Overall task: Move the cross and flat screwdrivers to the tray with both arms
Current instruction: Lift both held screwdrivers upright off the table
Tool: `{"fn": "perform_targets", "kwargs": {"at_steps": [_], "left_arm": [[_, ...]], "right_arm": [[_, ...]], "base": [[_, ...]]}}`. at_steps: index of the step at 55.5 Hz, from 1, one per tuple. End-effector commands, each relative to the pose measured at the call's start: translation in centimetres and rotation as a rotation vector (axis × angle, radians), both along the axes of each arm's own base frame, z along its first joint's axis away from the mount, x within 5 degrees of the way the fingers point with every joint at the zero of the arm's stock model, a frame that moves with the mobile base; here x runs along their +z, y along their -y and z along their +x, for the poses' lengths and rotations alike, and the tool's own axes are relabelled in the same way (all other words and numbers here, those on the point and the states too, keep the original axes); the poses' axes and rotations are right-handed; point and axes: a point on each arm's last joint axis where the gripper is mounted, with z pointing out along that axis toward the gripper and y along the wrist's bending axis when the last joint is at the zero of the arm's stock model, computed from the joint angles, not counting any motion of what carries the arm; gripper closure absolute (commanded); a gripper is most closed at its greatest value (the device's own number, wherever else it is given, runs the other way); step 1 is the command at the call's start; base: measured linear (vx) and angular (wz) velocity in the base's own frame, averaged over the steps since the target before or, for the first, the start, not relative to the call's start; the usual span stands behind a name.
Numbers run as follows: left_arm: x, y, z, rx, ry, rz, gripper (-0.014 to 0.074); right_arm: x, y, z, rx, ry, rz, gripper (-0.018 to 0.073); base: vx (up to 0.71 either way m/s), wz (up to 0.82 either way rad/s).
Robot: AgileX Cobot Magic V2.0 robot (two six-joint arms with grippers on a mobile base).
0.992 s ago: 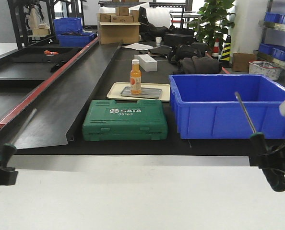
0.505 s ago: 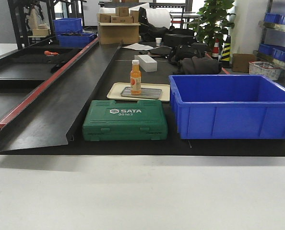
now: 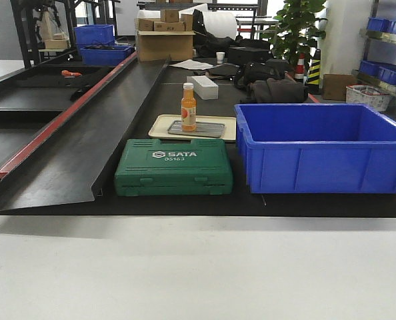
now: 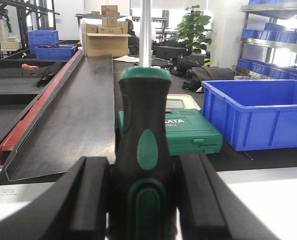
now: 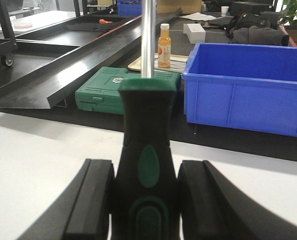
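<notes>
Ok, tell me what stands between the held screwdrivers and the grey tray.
The left gripper holds the left screwdriver, the right gripper the right screwdriver. The green SATA case lies across the path, in front of the grey tray. An orange bottle stands on the tray, and the blue bin flanks its right.

Black workbench (image 3: 185, 204), white tabletop (image 3: 198, 273), potted plant (image 3: 298, 27), shelving (image 3: 383, 37) right.

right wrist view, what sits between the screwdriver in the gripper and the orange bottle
The green SATA case lies flat between the screwdriver and the orange bottle, seen in the right wrist view.
</notes>
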Motion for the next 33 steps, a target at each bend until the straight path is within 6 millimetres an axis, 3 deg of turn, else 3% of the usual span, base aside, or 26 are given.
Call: {"fn": "perform_targets", "kwargs": {"at_steps": [1, 33], "left_arm": [[1.67, -0.07, -0.18, 0.004, 0.114, -0.031, 0.0596], [1.67, -0.07, -0.18, 0.004, 0.114, -0.031, 0.0596]], "right_arm": [[1.65, 0.36, -0.05, -0.048, 0.098, 0.034, 0.0567], [1.65, 0.35, -0.05, -0.047, 0.098, 0.034, 0.0567]], "base": [[0.0, 0.0], [0.0, 0.0]]}}
